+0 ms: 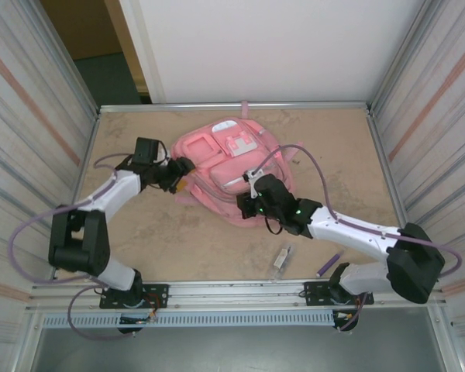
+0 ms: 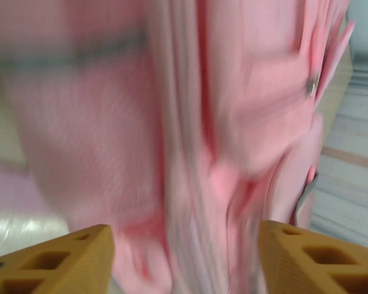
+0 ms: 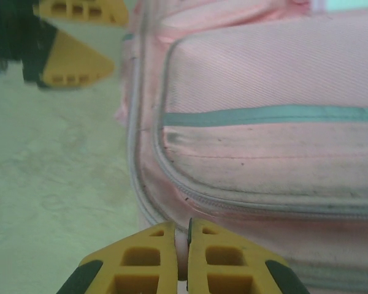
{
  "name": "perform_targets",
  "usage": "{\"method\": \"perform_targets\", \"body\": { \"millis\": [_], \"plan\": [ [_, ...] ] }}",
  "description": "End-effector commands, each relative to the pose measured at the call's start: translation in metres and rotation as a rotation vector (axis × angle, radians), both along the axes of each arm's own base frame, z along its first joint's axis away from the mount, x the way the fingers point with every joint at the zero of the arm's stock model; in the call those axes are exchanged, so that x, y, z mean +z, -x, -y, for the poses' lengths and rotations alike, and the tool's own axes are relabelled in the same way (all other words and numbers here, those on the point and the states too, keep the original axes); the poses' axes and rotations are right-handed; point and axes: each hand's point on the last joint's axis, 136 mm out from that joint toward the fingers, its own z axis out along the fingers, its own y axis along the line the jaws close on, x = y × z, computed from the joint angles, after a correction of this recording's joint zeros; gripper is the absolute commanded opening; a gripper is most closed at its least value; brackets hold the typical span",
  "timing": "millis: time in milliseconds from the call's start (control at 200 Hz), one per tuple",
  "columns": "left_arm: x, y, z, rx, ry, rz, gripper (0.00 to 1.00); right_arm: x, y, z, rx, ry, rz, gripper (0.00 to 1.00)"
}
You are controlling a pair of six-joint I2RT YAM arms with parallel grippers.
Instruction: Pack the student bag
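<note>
Student bag, a large pink fabric backpack with zip front pockets and pale white-grey patches, is lying flat on the brown table between the two grippers.

Left gripper is sitting at the bag's left edge. In the left wrist view its jaws are standing wide apart, with pink fabric filling the space between the yellow fingers. That view is heavily blurred, so I cannot tell whether either finger is touching the cloth.

Right gripper is resting against the bag's near edge, at the grey zip line running round a front pocket. Its jaws are pressing nearly together, leaving a thin slit. Whether a zip pull or anything else is pinched there I cannot tell.

On the near side of the bag, well apart from it, a small clear object is lying, too small to identify. Just right of that is a thin purple pen-like stick.
</note>
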Motion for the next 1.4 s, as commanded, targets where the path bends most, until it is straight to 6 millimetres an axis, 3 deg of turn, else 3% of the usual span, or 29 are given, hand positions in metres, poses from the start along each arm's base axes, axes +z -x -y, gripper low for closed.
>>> {"method": "perform_targets", "body": {
  "millis": [0, 95, 225, 396, 456, 566, 777, 897, 967, 1057, 1152, 1188, 1263, 1398],
  "plan": [
    [0.001, 0.037, 0.002, -0.001, -0.068, -0.012, 0.68, 0.042, -0.006, -0.044, 0.118, -0.117, 0.110, 0.00],
    [-0.005, 0.045, 0.009, 0.015, -0.071, -0.008, 0.69, 0.041, -0.004, -0.066, 0.168, -0.137, 0.099, 0.00],
    [-0.022, 0.038, 0.014, 0.055, -0.046, -0.031, 0.65, 0.044, 0.005, -0.093, 0.248, -0.177, 0.094, 0.00],
    [-0.022, 0.024, 0.019, 0.087, -0.029, -0.011, 0.35, 0.038, 0.016, -0.110, 0.282, -0.157, 0.092, 0.00],
    [-0.019, 0.020, 0.015, 0.094, -0.057, 0.009, 0.18, 0.030, 0.015, -0.104, 0.260, -0.131, 0.083, 0.00],
    [-0.009, 0.016, 0.007, 0.080, -0.088, 0.056, 0.00, 0.012, 0.010, -0.076, 0.187, -0.032, 0.072, 0.00],
    [-0.009, 0.008, -0.011, 0.088, -0.045, 0.056, 0.00, -0.025, 0.000, 0.012, 0.039, 0.124, 0.035, 0.00],
    [-0.012, 0.002, -0.021, 0.089, -0.050, 0.061, 0.00, -0.030, -0.009, 0.057, -0.059, 0.148, 0.030, 0.00],
    [-0.015, -0.008, -0.025, 0.076, -0.076, 0.072, 0.00, -0.027, -0.009, 0.069, -0.066, 0.149, 0.047, 0.00],
    [-0.010, -0.027, -0.024, 0.040, -0.081, 0.083, 0.00, -0.019, -0.003, 0.062, -0.006, 0.143, 0.077, 0.00],
    [0.000, -0.055, -0.012, -0.018, -0.056, 0.109, 0.06, -0.006, 0.009, 0.035, 0.118, 0.118, 0.122, 0.00],
    [0.005, -0.066, -0.007, -0.030, -0.042, 0.121, 0.11, -0.002, 0.013, 0.023, 0.160, 0.112, 0.143, 0.00],
    [0.017, -0.083, -0.004, -0.031, -0.032, 0.143, 0.36, 0.008, 0.010, 0.000, 0.200, 0.088, 0.169, 0.00],
    [0.038, -0.083, -0.021, 0.034, -0.088, 0.190, 0.48, 0.021, -0.003, -0.043, 0.230, 0.019, 0.169, 0.00]
  ]
}}
